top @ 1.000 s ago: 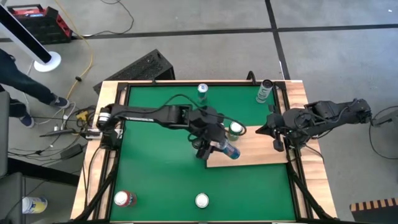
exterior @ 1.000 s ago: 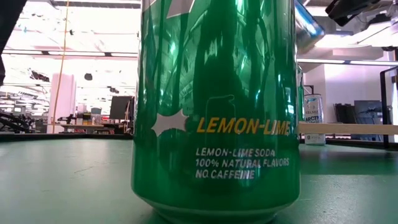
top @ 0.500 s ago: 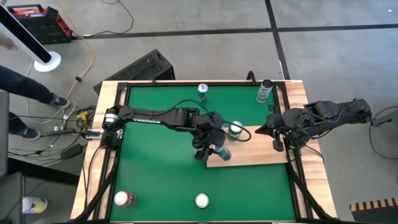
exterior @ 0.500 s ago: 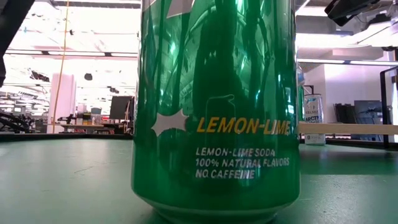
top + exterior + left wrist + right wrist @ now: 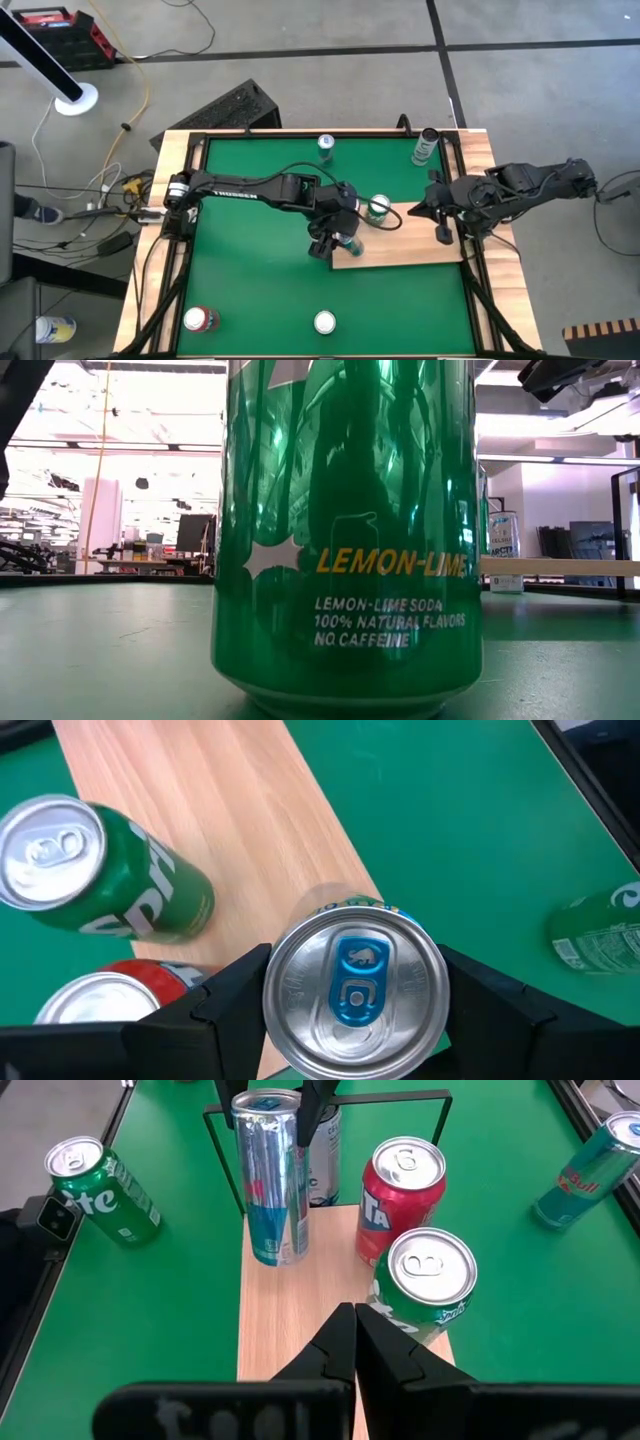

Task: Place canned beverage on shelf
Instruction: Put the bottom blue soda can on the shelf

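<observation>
Because it is setting the can (image 5: 352, 988) upright on the shelf (image 5: 420, 245), the left gripper (image 5: 338, 237) is pinching it. Right gripper (image 5: 440, 212) is waiting beside the board, fingers pressed together

On the flat light wooden shelf (image 5: 405, 245), the end toward 9 o'clock is crowded: a green can (image 5: 425, 1285), a red can (image 5: 402, 1198) and a tall silver-blue can (image 5: 272, 1175) held in the left pincer (image 5: 352, 982). The middle has free room. The right pincer (image 5: 440, 215), fingers together, blocks its 3 o'clock end.
</observation>
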`<state>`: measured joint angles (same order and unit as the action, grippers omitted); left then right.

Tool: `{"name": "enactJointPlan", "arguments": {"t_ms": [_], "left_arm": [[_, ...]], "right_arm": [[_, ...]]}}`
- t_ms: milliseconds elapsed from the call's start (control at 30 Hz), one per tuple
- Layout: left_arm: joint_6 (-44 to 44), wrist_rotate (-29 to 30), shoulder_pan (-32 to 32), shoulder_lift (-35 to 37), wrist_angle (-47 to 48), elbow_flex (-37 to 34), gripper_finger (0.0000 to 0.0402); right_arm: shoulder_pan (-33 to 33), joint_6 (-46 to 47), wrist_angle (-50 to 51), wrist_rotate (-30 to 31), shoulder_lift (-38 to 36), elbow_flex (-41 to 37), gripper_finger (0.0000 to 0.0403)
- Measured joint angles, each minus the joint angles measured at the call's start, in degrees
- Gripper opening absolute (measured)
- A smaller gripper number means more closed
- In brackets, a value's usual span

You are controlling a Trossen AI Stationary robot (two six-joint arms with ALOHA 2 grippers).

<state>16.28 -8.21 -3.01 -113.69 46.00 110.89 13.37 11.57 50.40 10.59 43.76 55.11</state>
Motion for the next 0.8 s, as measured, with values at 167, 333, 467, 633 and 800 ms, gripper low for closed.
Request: {"name": "enactJointPlan", "arguments": {"t_ms": [167,333,467,633,800], "left_arm": [[0.25,-0.59,0.0,-0.68,-0.06,-0.01,0.0237],[0.51,-1.91,0.02,-2.21,0.74,-0.03,0.0239],[0.63,-1.92,0.02,-3.19,0.97,0.0,0.024],[0.66,-1.95,0.02,-3.37,1.01,0.02,0.0241],[0.61,-1.46,0.02,-3.39,0.55,0.02,0.0244]], "right_arm": [[0.0,0.0,-0.11,0.0,0.62,0.0,0.0027],[-0.02,0.0,-0.2,0.0,0.96,0.0,0.0027],[-0.02,0.0,-0.12,0.0,1.08,0.0,0.0027],[-0.02,0.0,-0.07,0.0,1.22,0.0,0.0027],[-0.02,0.0,-0.05,0.0,1.24,0.0,0.0027]]}}
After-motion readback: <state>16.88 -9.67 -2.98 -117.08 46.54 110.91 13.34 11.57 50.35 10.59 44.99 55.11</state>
